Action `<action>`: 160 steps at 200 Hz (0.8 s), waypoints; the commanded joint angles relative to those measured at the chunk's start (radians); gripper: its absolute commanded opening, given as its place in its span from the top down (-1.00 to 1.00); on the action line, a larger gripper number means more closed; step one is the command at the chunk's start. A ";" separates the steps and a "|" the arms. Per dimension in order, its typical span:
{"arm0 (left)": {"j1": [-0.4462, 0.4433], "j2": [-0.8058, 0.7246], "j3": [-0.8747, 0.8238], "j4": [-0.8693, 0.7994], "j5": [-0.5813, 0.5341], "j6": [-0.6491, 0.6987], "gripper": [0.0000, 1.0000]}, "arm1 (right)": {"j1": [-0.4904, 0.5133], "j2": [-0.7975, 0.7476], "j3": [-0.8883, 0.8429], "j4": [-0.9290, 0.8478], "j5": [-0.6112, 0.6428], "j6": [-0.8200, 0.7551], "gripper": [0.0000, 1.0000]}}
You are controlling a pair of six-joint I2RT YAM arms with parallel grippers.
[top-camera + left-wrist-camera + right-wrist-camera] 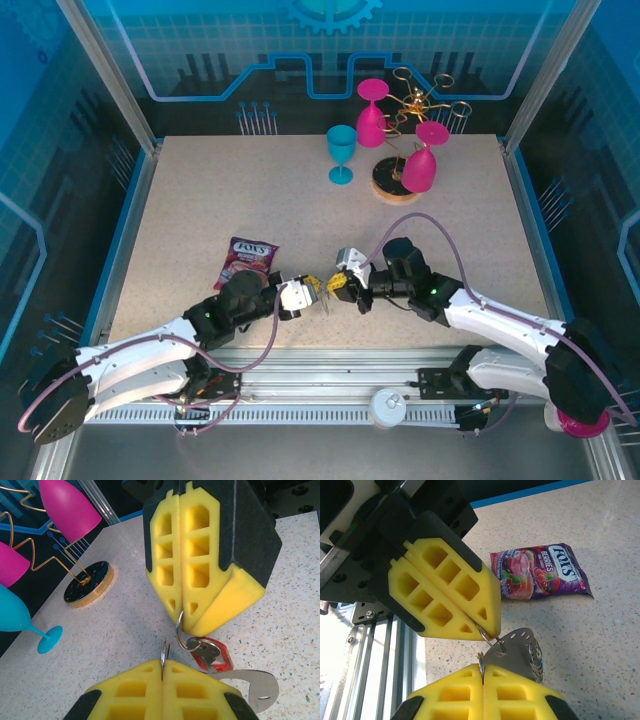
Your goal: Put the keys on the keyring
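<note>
My two grippers meet tip to tip above the near middle of the table. The left gripper is shut on a small silver ring of the keyring, a flat grey metal piece with holes and a cluster of wire rings, which hangs well above the table. The right gripper is shut on a silver split ring. From that ring hang the keys, a small silver key with a red tag. The two rings stand close together without touching.
A purple snack packet lies just left of the grippers. At the back right stand a gold wire rack carrying pink glasses and, beside it, a teal glass. The metal rail of the table's near edge runs close by.
</note>
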 commanded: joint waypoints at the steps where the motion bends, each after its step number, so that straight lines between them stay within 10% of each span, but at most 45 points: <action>1: -0.009 -0.002 -0.010 0.057 0.014 0.024 1.00 | 0.015 0.017 0.034 0.046 -0.012 0.016 1.00; 112: -0.011 -0.016 -0.017 0.074 -0.013 0.039 1.00 | -0.018 0.057 0.036 0.045 0.163 0.202 1.00; 160: -0.013 -0.015 -0.024 0.121 -0.042 0.059 1.00 | -0.025 0.104 0.043 0.144 0.057 0.301 1.00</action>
